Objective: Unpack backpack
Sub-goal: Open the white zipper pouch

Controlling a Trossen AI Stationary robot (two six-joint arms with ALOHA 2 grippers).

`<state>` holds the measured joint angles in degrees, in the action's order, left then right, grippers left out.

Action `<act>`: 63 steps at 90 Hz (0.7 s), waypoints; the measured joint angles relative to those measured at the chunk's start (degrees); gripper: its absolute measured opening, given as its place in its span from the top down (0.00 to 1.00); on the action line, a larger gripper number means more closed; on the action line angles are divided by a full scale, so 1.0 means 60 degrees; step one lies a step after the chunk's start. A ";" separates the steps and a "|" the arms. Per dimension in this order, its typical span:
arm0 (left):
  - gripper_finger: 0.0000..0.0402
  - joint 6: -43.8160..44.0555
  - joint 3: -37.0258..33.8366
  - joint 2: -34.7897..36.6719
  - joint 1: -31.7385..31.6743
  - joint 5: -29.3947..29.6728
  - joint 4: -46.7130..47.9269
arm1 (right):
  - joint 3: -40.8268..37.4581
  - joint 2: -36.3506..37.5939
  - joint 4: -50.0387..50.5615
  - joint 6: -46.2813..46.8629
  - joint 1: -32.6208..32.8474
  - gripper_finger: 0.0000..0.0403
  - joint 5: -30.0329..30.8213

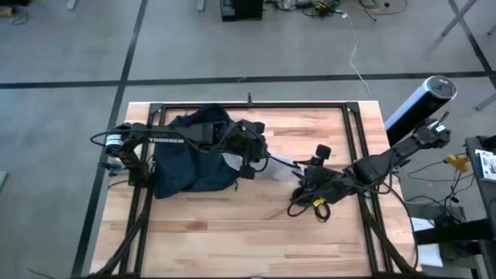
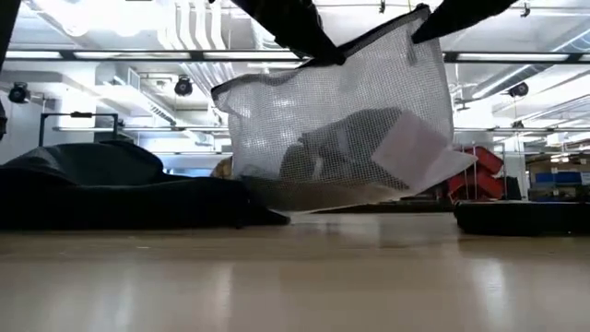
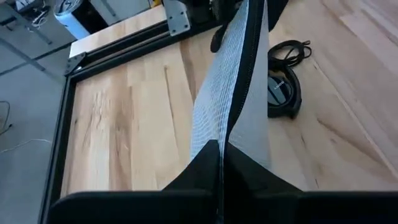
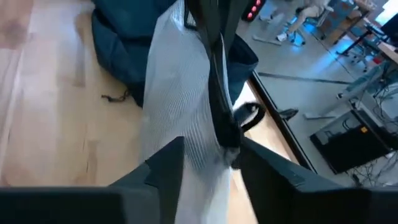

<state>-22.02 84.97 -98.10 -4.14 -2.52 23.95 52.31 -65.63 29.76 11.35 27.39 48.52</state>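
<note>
Both claws, left (image 3: 221,163) and right (image 4: 211,158), pinch a mesh pouch (image 2: 336,129) above the desk (image 2: 295,277), beside the backpack (image 2: 111,189).

White lettering that seems to read "TROSSEN" runs along the left arm (image 1: 167,140) in the high view; no other text can be read.

I see the backpack (image 1: 190,159) as soft matt navy cloth, slumped and creased. The pouch (image 2: 341,129) both grippers hold is silvery-white woven mesh, see-through, with a dark edge strip. Table (image 1: 232,232) is pale wood planks, smooth with a slight sheen, inside a matt black metal frame (image 3: 124,46). Headphones (image 3: 283,93) look like smooth black plastic, faintly glossy.
</note>
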 joint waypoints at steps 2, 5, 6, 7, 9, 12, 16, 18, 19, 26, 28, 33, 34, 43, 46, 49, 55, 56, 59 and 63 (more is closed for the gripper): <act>1.00 0.0000 0.0000 0.0000 0.0000 0.0000 0.0010 | 0.0000 0.0000 -0.0105 -0.0075 -0.0001 0.72 -0.0002; 1.00 0.0000 0.0000 0.0000 0.0000 0.0000 0.0021 | 0.0000 0.0000 -0.0269 -0.0170 0.0000 0.77 -0.0015; 1.00 0.0000 0.0000 0.0000 0.0000 0.0000 0.0022 | 0.0000 0.0000 -0.0319 -0.0205 0.0001 0.79 -0.0026; 1.00 0.0000 0.0000 0.0000 0.0000 0.0000 0.0022 | 0.0000 0.0000 -0.0355 -0.0239 0.0001 0.81 -0.0051; 1.00 0.0000 0.0000 0.0004 0.0000 -0.0005 0.0023 | 0.0000 0.0000 -0.0400 -0.0317 -0.0003 0.86 -0.0110; 1.00 -0.0003 -0.0001 0.0000 0.0000 -0.0018 0.0026 | 0.0000 0.0000 -0.0399 -0.0334 -0.0010 0.93 -0.0160; 1.00 -0.0109 -0.0004 0.0004 -0.0002 -0.0015 0.0025 | -0.0001 -0.0003 -0.0372 -0.0326 -0.0009 0.96 -0.0217; 1.00 -0.0189 -0.0004 0.0004 -0.0004 -0.0015 0.0025 | -0.0003 -0.0006 -0.0359 -0.0309 -0.0007 0.97 -0.0241; 1.00 -0.0228 -0.0004 0.0004 -0.0004 -0.0015 0.0025 | -0.0004 -0.0007 -0.0350 -0.0299 -0.0007 0.97 -0.0252; 0.98 -0.0517 0.0040 0.0004 -0.0004 -0.0022 0.0007 | -0.0004 -0.0021 -0.0222 -0.0291 -0.0007 0.98 -0.0290; 0.98 -0.0601 0.0053 0.0005 -0.0002 -0.0026 -0.0065 | -0.0011 -0.0033 -0.0192 -0.0331 -0.0007 0.99 -0.0316; 0.95 -0.0790 0.0068 0.0035 0.0018 -0.0265 -0.0312 | -0.0019 -0.0114 -0.0167 -0.0559 -0.0007 0.99 -0.0346; 0.95 -0.0835 0.0072 0.0048 0.0017 -0.0360 -0.0369 | -0.0020 -0.0137 -0.0167 -0.0603 -0.0007 0.99 -0.0354; 0.88 -0.1021 0.0094 0.0106 0.0018 -0.1390 -0.0839 | -0.0036 -0.0348 -0.0153 -0.1102 -0.0019 1.00 -0.0375; 0.85 -0.1083 0.0098 0.0106 0.0018 -0.1792 -0.1005 | -0.0036 -0.0427 -0.0172 -0.1269 -0.0028 1.00 -0.0377; 0.82 -0.1137 0.0098 0.0104 0.0018 -0.2219 -0.1138 | -0.0036 -0.0501 -0.0184 -0.1407 -0.0031 1.00 -0.0366; 0.76 -0.1246 0.0098 0.0023 0.0000 -0.2910 -0.1411 | -0.0036 -0.0657 -0.0210 -0.1717 -0.0032 1.00 -0.0359; 0.75 -0.1258 0.0098 0.0014 0.0000 -0.2989 -0.1452 | -0.0036 -0.0668 -0.0224 -0.1784 -0.0032 1.00 -0.0357; 0.72 -0.1336 0.0098 -0.0042 -0.0007 -0.3146 -0.1517 | -0.0036 -0.0712 -0.0265 -0.1879 -0.0028 1.00 -0.0354; 0.68 -0.1466 0.0098 -0.0157 -0.0018 -0.3252 -0.1653 | -0.0036 -0.0756 -0.0296 -0.2054 -0.0028 1.00 -0.0344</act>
<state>-30.82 85.56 -99.05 -4.25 -22.04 14.03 52.10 -70.16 27.98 -0.97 27.22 46.46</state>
